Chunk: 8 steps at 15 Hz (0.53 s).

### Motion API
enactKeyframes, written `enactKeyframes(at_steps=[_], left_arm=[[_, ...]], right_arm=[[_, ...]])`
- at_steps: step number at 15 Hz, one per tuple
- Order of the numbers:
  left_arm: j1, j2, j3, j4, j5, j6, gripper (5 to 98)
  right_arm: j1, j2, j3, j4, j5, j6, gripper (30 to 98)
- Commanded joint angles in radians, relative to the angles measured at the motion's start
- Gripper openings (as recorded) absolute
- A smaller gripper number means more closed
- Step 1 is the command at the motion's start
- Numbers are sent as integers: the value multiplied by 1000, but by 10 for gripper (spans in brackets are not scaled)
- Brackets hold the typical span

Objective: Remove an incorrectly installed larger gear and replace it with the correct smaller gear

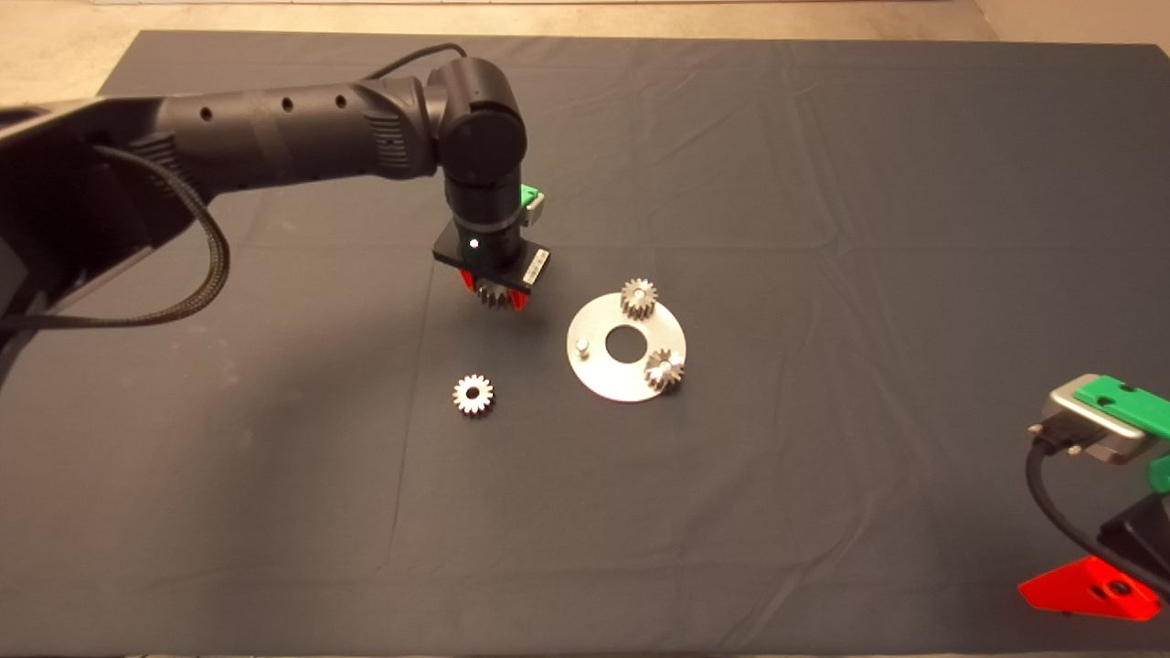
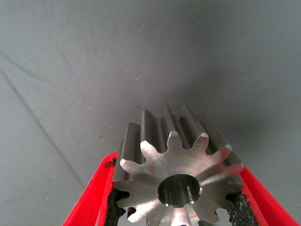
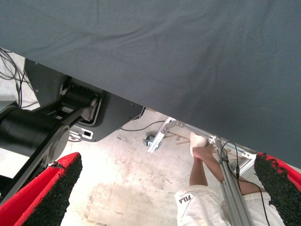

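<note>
arm [image 1: 302, 137]: black, ribbed joint, braided cable
left tool [image 1: 498, 297]: green body, red fingers
pads [image 2: 113, 207]: black, rough

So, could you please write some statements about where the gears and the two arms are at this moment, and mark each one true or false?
1. The left gripper holds a gear between its jaws. True.
2. Three gears sit on the round metal plate. False: only two gears are on it, and one small peg stands bare.
3. One gear lies flat on the mat, apart from the plate. True.
4. The right gripper is over the plate. False: it waits at the mat's lower right edge, jaws open and empty.
5. The held gear is beside the plate, not above it. True.
</note>
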Motion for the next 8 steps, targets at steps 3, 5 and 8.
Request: enactKeyframes(at_steps=[3, 5, 8], left_arm=[[17, -14, -43, 58, 34, 38, 454], [17, -21, -43, 57, 34, 39, 454], [17, -31, -37, 58, 36, 36, 460]], right_arm=[[16, -2, 5, 34, -54, -1, 968], [16, -2, 5, 35, -54, -1, 968], [16, -2, 5, 34, -54, -1, 968]])
